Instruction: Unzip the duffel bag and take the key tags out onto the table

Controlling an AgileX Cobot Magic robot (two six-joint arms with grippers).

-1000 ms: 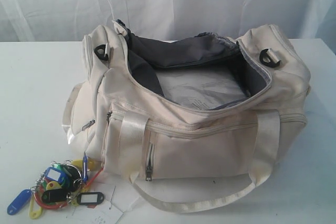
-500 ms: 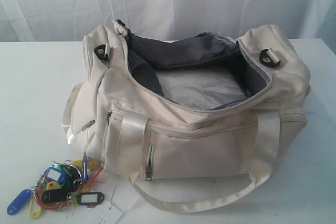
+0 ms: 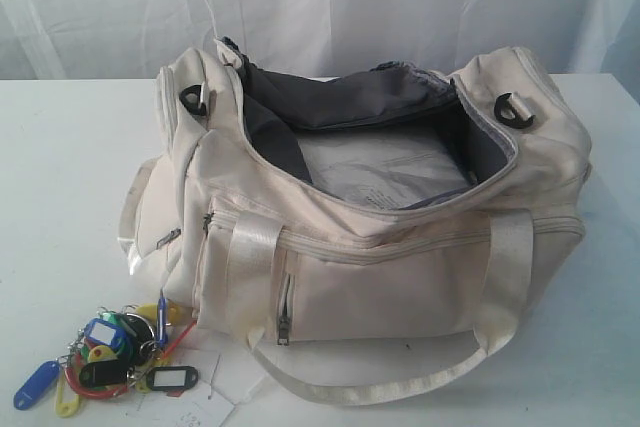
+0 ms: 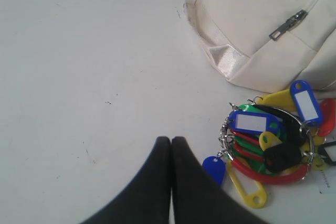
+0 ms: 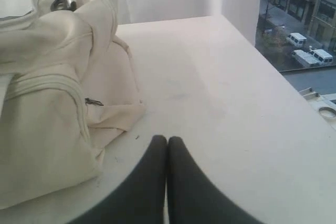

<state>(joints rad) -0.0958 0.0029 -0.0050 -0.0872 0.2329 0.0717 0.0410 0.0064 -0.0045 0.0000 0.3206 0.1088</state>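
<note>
The cream duffel bag (image 3: pixel 380 267) lies across the table (image 3: pixel 70 167) with its top zip wide open, showing dark grey lining and pale paper inside. The key tags (image 3: pixel 105 352) lie in a bunch on the table by the bag's near left corner, in blue, yellow, green, red and black. In the left wrist view the key tags (image 4: pixel 270 148) lie beside my left gripper (image 4: pixel 171 140), which is shut and empty over bare table. My right gripper (image 5: pixel 167 139) is shut and empty too, over the table beside the bag's end (image 5: pixel 47 108). Neither gripper shows in the exterior view.
A white paper label (image 3: pixel 190 402) lies half under the key tags at the table's front edge. White curtains hang behind the table. The table's right edge (image 5: pixel 294 85) runs along a window with a street far below.
</note>
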